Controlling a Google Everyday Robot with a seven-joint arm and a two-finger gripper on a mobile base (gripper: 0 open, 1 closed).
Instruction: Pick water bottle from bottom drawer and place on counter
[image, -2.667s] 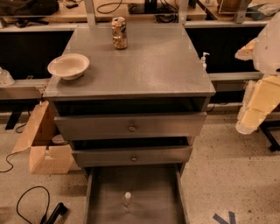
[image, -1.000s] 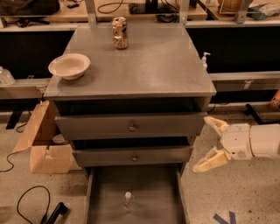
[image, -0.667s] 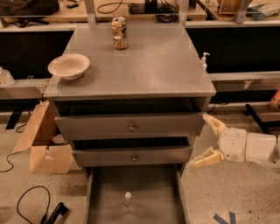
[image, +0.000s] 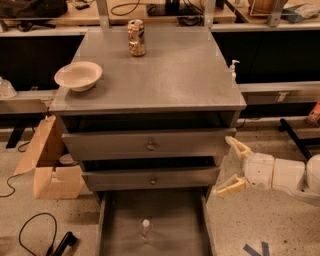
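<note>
The water bottle (image: 145, 230), clear with a white cap, stands upright in the open bottom drawer (image: 115, 220), near its middle. The counter (image: 165, 75) is the grey top of the cabinet. My gripper (image: 231, 166) is open and empty, fingers spread wide and pointing left, at the right side of the cabinet level with the middle drawer. It is above and to the right of the bottle, apart from it.
A gold-and-red can (image: 136, 37) stands at the counter's back and a white bowl (image: 78, 75) at its left edge. A white pump dispenser (image: 232, 68) is behind the right edge. A cardboard box (image: 47, 165) and black cables (image: 35, 235) lie on the floor at left.
My arm has come down from the upper right and moved left toward the cabinet's right side, the gripper staying open. The bottle has not moved.
</note>
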